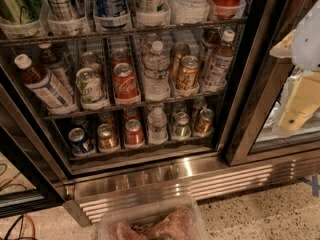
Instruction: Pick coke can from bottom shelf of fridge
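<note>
Three-tier fridge (250, 84) | speckled floor (260, 214) | coke can (134, 132), bottom shelf (150, 149) | jaws right edge, state unclear

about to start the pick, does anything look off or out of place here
The coke can stands upright on the bottom shelf. One oddity: a clear tub of pinkish-brown stuff sits in front of the fridge grille. The hand hangs at the right edge.

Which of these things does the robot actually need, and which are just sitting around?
Needed: coke can, on the bottom shelf; fridge; the hand, at far right, away from the shelves.
Just there: blue can; gold can; water bottle beside the coke can; clear tub on the floor.
</note>
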